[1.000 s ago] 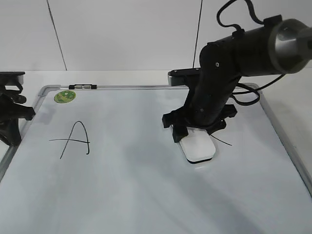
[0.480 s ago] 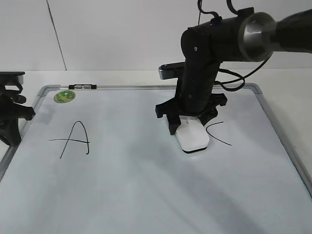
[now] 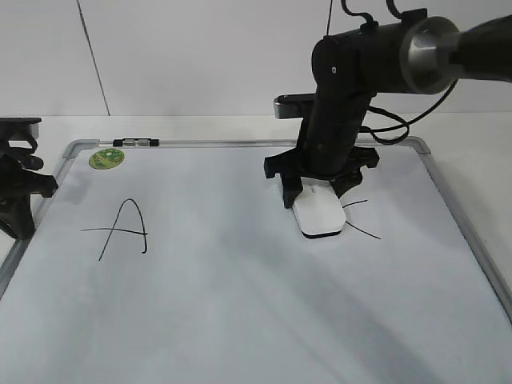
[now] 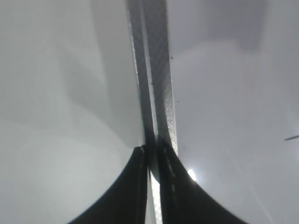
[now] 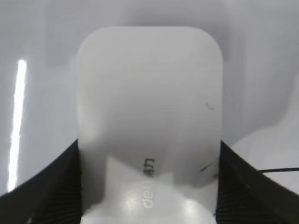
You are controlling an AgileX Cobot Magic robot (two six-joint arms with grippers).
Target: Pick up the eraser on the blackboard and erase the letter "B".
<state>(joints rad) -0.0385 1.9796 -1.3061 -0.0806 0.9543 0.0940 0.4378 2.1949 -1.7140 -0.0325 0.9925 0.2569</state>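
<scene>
The white eraser (image 3: 319, 216) lies flat on the blackboard (image 3: 240, 304), a white dry-erase board with a grey frame. My right gripper (image 3: 322, 196) is shut on the eraser and presses it on the board. In the right wrist view the eraser (image 5: 149, 112) fills the frame between both fingers. No letter "B" shows on the board. A black "A" (image 3: 124, 229) is at the left and a curved "C" stroke (image 3: 360, 222) pokes out right of the eraser. My left gripper (image 4: 153, 151) is shut, over the board's left frame (image 4: 159, 93).
A green round sticker (image 3: 106, 158) and a small black-and-silver marker (image 3: 136, 142) sit at the board's far left corner. My left arm (image 3: 16, 188) rests beside the left frame. A white wall rises behind the table.
My right gripper slid the eraser left and away across the board, then a little back right. The curved stroke right of the eraser is partly covered again. The left arm has not moved.
</scene>
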